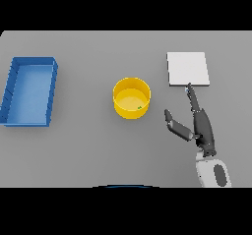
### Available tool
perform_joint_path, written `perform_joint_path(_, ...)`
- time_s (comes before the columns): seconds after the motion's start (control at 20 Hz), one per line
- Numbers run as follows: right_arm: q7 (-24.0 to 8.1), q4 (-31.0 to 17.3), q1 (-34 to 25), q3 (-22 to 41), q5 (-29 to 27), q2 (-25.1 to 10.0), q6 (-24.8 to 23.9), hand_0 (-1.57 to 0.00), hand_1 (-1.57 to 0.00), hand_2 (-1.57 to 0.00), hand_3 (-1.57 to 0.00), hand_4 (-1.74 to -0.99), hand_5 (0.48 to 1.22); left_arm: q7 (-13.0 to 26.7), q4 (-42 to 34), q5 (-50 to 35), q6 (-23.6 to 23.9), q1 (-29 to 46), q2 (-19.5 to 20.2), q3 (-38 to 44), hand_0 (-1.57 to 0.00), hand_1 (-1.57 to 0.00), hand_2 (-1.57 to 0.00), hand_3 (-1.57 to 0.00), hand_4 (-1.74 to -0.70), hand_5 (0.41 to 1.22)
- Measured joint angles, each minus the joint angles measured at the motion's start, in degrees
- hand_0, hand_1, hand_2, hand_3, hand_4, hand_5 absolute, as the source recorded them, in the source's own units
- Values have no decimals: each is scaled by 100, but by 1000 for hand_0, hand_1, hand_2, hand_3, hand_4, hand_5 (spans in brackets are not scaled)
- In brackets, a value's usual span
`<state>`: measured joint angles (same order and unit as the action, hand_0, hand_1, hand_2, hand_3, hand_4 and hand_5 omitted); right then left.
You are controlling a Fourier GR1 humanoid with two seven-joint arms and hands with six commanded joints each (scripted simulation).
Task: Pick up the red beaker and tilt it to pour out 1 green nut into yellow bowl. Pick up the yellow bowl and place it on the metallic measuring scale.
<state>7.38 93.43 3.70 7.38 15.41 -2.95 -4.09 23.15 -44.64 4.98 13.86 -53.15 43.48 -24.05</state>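
Note:
A yellow bowl [131,98] stands upright at the middle of the table, with a small green nut [140,107] inside near its right wall. The metallic scale [187,69] is a flat light-grey square at the back right. My right hand [199,126] is open to the right of the bowl, apart from it, thumb spread toward the bowl and its straight fingers [190,95] reaching up to the scale's front edge. No red beaker is in view. My left hand is not in view.
A blue rectangular bin [51,92] lies at the table's left side, apparently with nothing inside. The grey table [88,145] extends around everything.

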Motion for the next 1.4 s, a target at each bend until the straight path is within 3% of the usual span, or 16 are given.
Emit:
perform_joint_path(0.15,-9,60,67,-8,-11,-35,19,1,1,1,1,-1215,664,375,-936,-264,490,884,126,-90,-1571,-1571,-1571,-1449,-1741,1221)
perform_joint_path(0.4,-32,117,112,60,50,-10,17,1,1,1,1,-1217,666,734,-1743,-602,1031,1801,230,-189,-1571,-1571,-1571,-1509,-1741,1221)
perform_joint_path(0.55,-32,117,92,83,87,25,-20,1,1,1,1,-1207,665,876,-1874,-658,1228,2007,226,-328,-1571,-1571,-1571,-1539,-1741,1117)
perform_joint_path(0.65,-95,161,91,87,96,20,-23,1,1,1,1,-1205,664,914,-1907,-698,1350,2107,210,-455,-1571,-1571,-1571,-1551,-1741,967)
perform_joint_path(0.7,-11,184,154,81,64,-7,11,1,1,1,1,-1202,667,1007,-1902,-690,1336,2115,259,-535,-1571,-1571,-1571,-1555,-1667,908)
perform_joint_path(0.75,19,187,138,91,94,10,-22,1,1,1,1,-1197,664,1044,-1896,-689,1273,2051,308,-614,-1571,-1571,-1571,-1503,-1530,865)
perform_joint_path(0.8,12,173,166,140,165,44,-53,1,1,1,1,-1192,663,1106,-2000,-753,1091,2061,396,-702,-1564,-1449,-1432,-1362,-1374,830)
perform_joint_path(0.85,79,284,224,129,96,33,-18,1,1,1,1,-1188,663,985,-2076,-898,808,2142,456,-703,-1457,-1180,-1187,-1129,-1229,803)
perform_joint_path(0.9,-53,223,168,82,55,8,1,1,1,1,1,-1187,664,946,-2159,-1069,534,2179,531,-695,-1166,-944,-959,-903,-1120,778)
perform_joint_path(1.05,15,226,229,75,76,-30,-4,1,1,1,1,-1182,667,1031,-2460,-1313,-75,2236,727,-769,-596,-483,-490,-462,-916,723)
perform_joint_path(1.2,13,247,256,134,73,50,0,1,1,1,1,-1189,666,987,-2456,-1497,-371,2256,810,-722,-305,-247,-251,-236,-831,688)
perform_joint_path(1.4,-107,271,270,156,126,44,-7,1,1,1,1,-1193,660,805,-2393,-1518,-345,2227,762,-672,-124,-100,-102,-96,-791,674)
